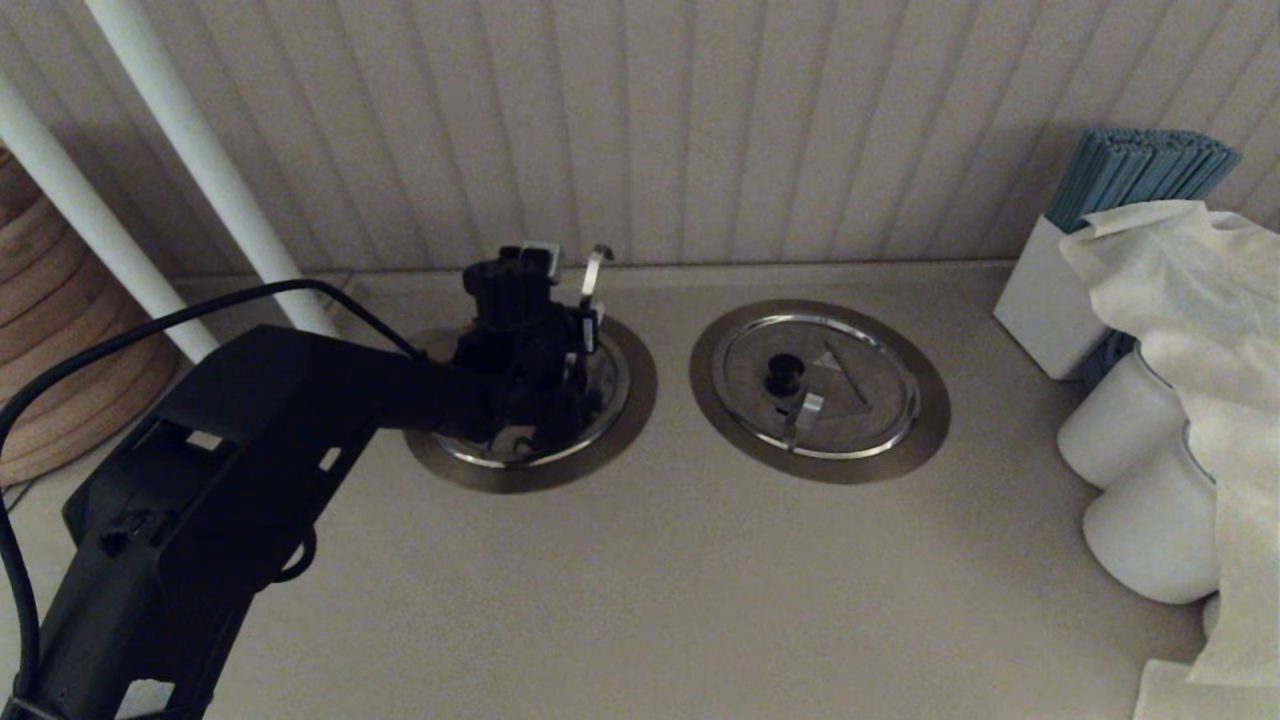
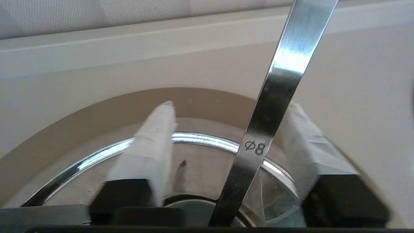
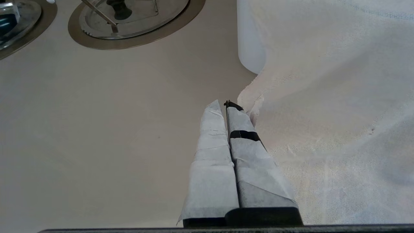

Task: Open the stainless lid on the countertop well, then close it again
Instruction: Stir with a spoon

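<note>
The stainless lid (image 1: 608, 388) lies in the left countertop well, ringed by a brushed flange (image 1: 510, 476). Its tall hooked rod (image 1: 594, 281) rises beside my left wrist. My left gripper (image 2: 230, 107) hangs low over the lid (image 2: 200, 161) and is open. The rod (image 2: 278, 87) stands between the white-wrapped fingers (image 2: 155, 152), closer to one finger and touching neither. The lid's knob is hidden under the gripper. My right gripper (image 3: 223, 104) is shut on nothing, low over the counter beside a white cloth (image 3: 330, 97).
The twin well (image 1: 925, 420) to the right is covered by its lid with a black knob (image 1: 785, 374) and short tab (image 1: 806, 410). White jars (image 1: 1150, 530), a white holder of blue sticks (image 1: 1050, 300) and the cloth crowd the right side. A panelled wall stands close behind.
</note>
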{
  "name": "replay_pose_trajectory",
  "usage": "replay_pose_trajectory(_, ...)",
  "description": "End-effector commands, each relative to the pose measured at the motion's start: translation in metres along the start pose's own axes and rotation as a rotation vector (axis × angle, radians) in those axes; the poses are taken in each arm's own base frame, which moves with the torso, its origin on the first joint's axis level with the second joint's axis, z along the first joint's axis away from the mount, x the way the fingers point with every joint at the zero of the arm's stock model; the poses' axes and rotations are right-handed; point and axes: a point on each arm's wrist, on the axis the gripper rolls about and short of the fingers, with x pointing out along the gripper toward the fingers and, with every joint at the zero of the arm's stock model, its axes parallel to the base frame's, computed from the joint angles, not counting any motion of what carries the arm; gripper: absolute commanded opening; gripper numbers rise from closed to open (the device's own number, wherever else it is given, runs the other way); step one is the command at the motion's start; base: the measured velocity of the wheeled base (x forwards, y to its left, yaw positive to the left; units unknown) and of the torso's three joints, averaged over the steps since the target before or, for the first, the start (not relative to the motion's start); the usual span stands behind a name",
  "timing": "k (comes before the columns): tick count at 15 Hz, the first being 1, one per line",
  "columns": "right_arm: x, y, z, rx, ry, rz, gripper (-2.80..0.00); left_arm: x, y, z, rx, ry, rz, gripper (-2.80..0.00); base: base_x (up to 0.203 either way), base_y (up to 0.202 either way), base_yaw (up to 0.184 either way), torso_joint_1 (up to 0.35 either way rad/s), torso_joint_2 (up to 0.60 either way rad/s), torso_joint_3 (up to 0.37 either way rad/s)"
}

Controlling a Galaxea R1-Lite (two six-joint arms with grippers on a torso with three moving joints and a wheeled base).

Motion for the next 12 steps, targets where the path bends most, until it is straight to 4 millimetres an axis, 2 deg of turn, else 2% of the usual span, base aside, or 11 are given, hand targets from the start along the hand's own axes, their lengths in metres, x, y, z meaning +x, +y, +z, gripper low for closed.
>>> replay_pose_trajectory(1,0.000,0.000,0.000,0.001,0.001,0.000,-2.80,-0.002,0.003,0.009,-0.010,-0.021,0.006,0.00,0.000,0.000,0.000,0.000,0.00,0.000)
replay_pose_trajectory(5,0.000,0.000,0.000,0.001,0.000,0.000,-2.80,-0.002,0.009,0.011,-0.014,-0.022,0.015,0.00,0.000,0.000,0.000,0.000,0.00,0.000)
replay_pose_trajectory(7,0.000,0.000,0.000,0.000,0.000,0.000,-2.80,-0.011,0.028,0.034,-0.029,-0.049,0.037,0.00,0.000,0.000,0.000,0.000,0.00,0.000)
replay_pose_trajectory(8,0.000,0.000,0.000,0.001,0.001,0.000,-2.80,-0.013,0.038,0.038,-0.056,-0.034,0.041,0.00,0.000,0.000,0.000,0.000,0.00,0.000)
replay_pose_trajectory(9,0.000,0.000,0.000,0.001,0.001,0.000,-2.80,-0.013,0.040,0.039,-0.062,-0.034,0.040,0.00,0.000,0.000,0.000,0.000,0.00,0.000)
replay_pose_trajectory(11,0.000,0.000,0.000,0.001,-0.001,0.000,-2.80,-0.020,0.059,0.056,-0.096,-0.048,0.053,0.00,0.000,0.000,0.000,0.000,0.00,0.000)
replay_pose_trajectory(12,0.000,0.000,0.000,0.001,0.000,0.000,-2.80,-0.021,0.062,0.057,-0.104,-0.043,0.052,0.00,0.000,0.000,0.000,0.000,0.00,0.000)
